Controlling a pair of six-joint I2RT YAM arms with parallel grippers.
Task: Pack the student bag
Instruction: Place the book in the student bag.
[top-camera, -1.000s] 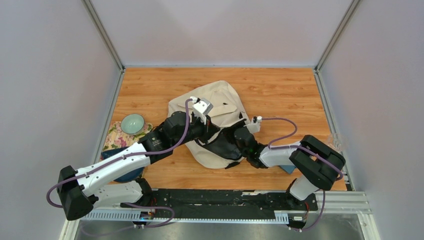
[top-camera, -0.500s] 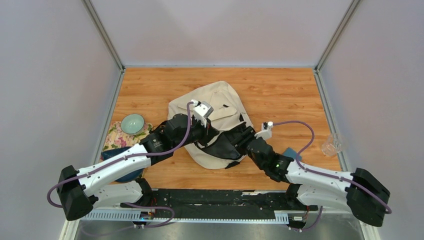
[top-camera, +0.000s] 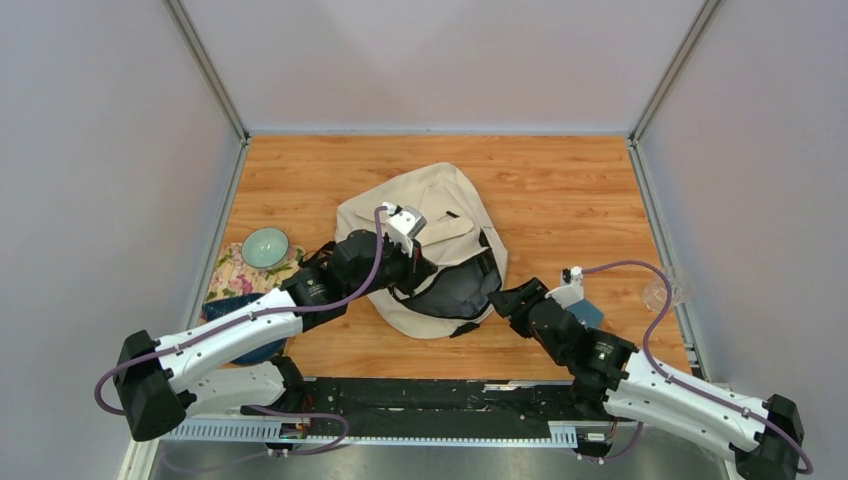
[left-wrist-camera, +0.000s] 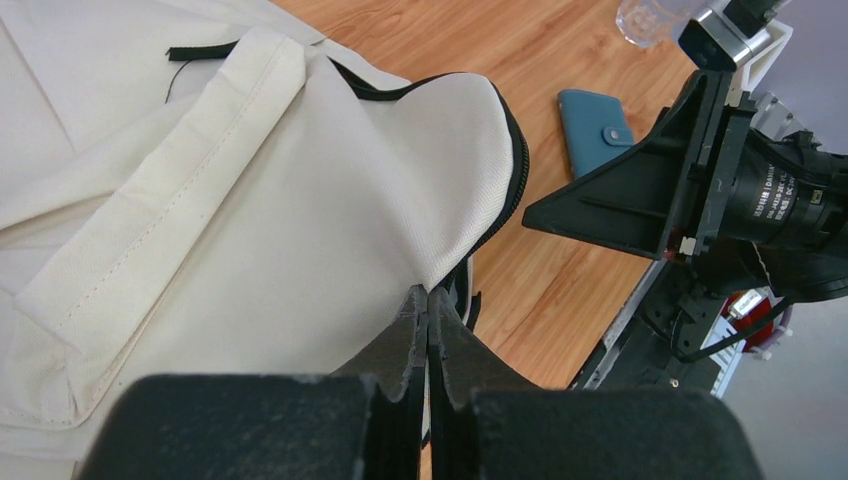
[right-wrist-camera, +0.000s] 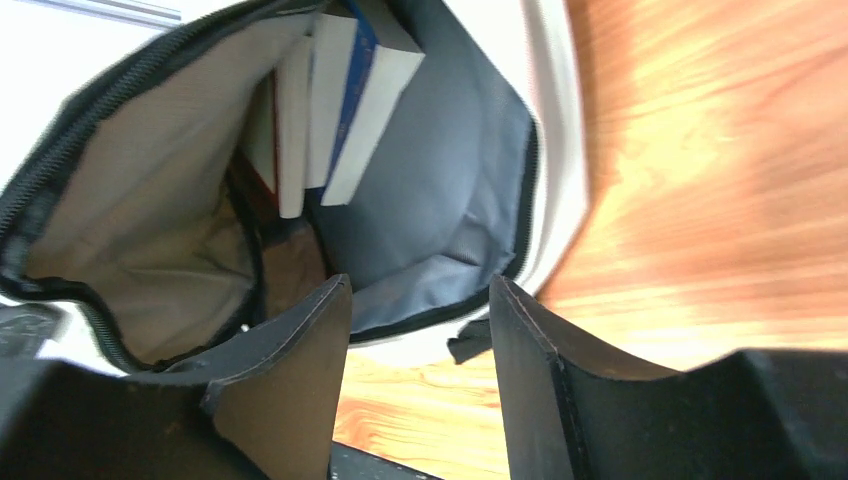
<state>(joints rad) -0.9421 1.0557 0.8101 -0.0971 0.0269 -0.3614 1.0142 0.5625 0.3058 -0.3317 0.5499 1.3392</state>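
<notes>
The cream student bag (top-camera: 440, 205) lies mid-table with its dark mouth open toward the near edge. My left gripper (top-camera: 424, 268) is shut on the cream rim of the top flap (left-wrist-camera: 440, 255) and holds the opening up. My right gripper (top-camera: 507, 299) is open and empty, just outside the bag's mouth on its right. In the right wrist view the gripper (right-wrist-camera: 420, 292) faces the open bag (right-wrist-camera: 450, 190). Several books (right-wrist-camera: 335, 100) stand inside it against the grey lining.
A blue wallet (top-camera: 587, 313) lies on the table right of my right gripper; it also shows in the left wrist view (left-wrist-camera: 597, 125). A clear glass (top-camera: 662, 290) stands at the right edge. A teal bowl (top-camera: 265, 246) sits on a floral cloth (top-camera: 232, 272) at the left.
My right arm has drawn back out of the bag's mouth toward the near right. My left gripper has kept hold of the flap and barely moved.
</notes>
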